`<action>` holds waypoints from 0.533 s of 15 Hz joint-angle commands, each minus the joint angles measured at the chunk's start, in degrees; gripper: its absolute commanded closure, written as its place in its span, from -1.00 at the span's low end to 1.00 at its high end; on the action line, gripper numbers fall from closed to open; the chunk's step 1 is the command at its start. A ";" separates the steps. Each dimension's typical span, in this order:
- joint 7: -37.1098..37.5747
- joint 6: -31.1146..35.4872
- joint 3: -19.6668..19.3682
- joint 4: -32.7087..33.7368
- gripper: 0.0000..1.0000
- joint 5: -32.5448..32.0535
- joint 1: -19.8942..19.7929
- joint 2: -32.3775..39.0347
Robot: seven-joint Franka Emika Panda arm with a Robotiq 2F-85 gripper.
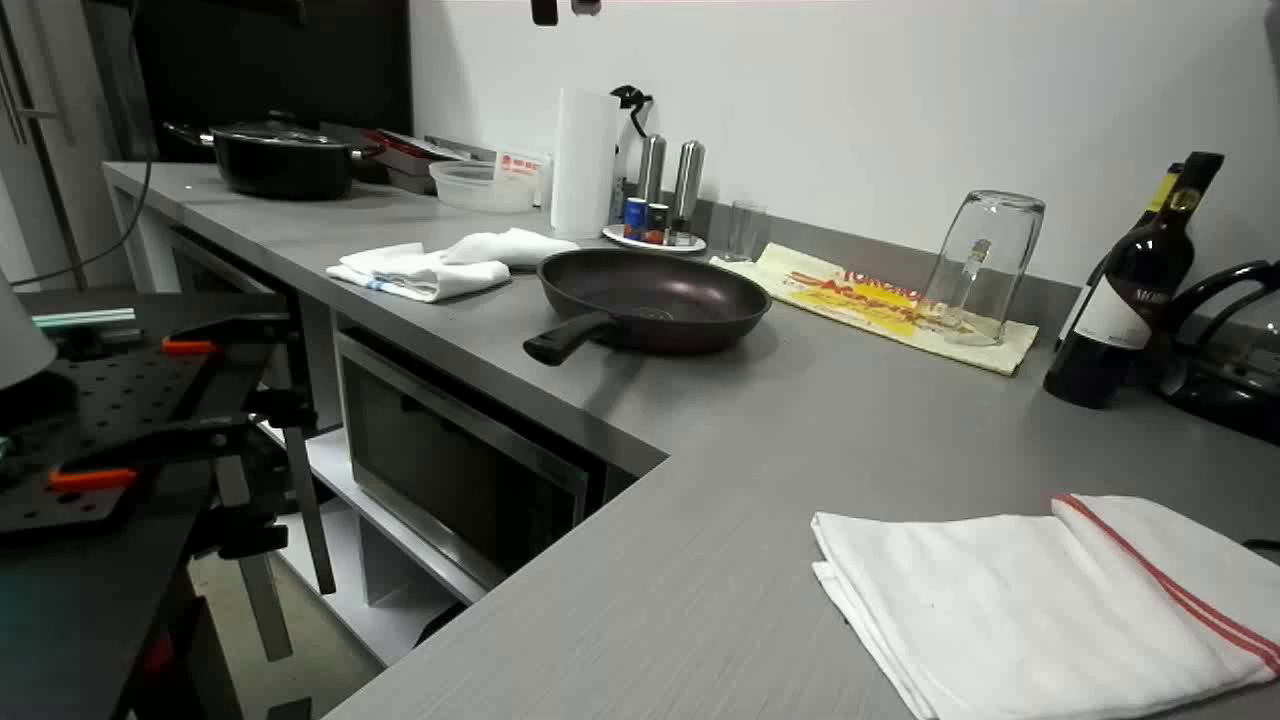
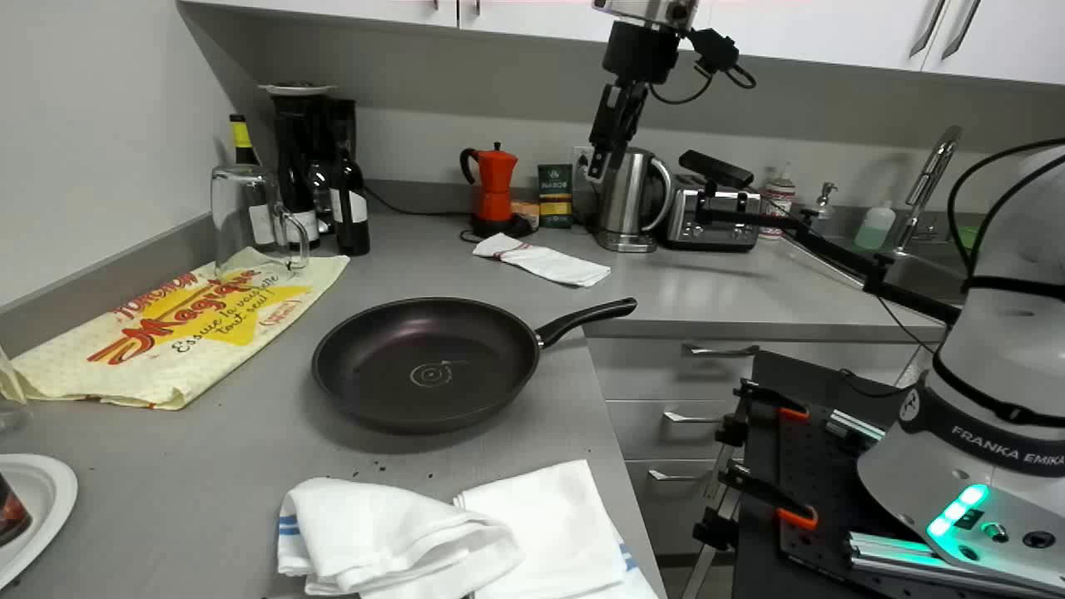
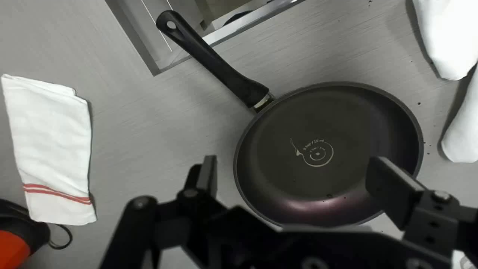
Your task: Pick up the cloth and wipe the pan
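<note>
Zero steps done, by my read.

End effector hangs well above the surface, jaws spread wide, nothing between them. In the wrist view its fingers overlap the pan, but that's just line of sight; no contact.

Cloth locations: red-striped cloth lies folded flat near the red moka pot, well apart from the pan. Crumpled blue-striped cloth and folded blue-striped cloth lie side by side, near the pan on its opposite side. None of them in the pan. Task line doesn't say which one, so target is ambiguous from here. Printed towel has a glass mug standing on it; unlikely pick, I'd guess.

Pan sits on the surface, handle toward the edge. Small dark specks inside; too small to tell if dirt.

Left to do, all of it: settle on a cloth, come down, pinch it, lift, carry to the pan, wipe. Wipe probably means the inside face, judging by the task line alone.
</note>
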 commanded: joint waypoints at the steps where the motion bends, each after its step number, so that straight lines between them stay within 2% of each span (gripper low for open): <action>1: 0.02 -0.16 -0.01 0.15 -1.00 0.00 0.03 -0.01; 5: 1.12 0.67 0.57 0.21 -1.00 -1.55 -0.71 0.86; 8: -0.04 0.74 -0.19 0.36 -1.00 0.02 0.00 3.00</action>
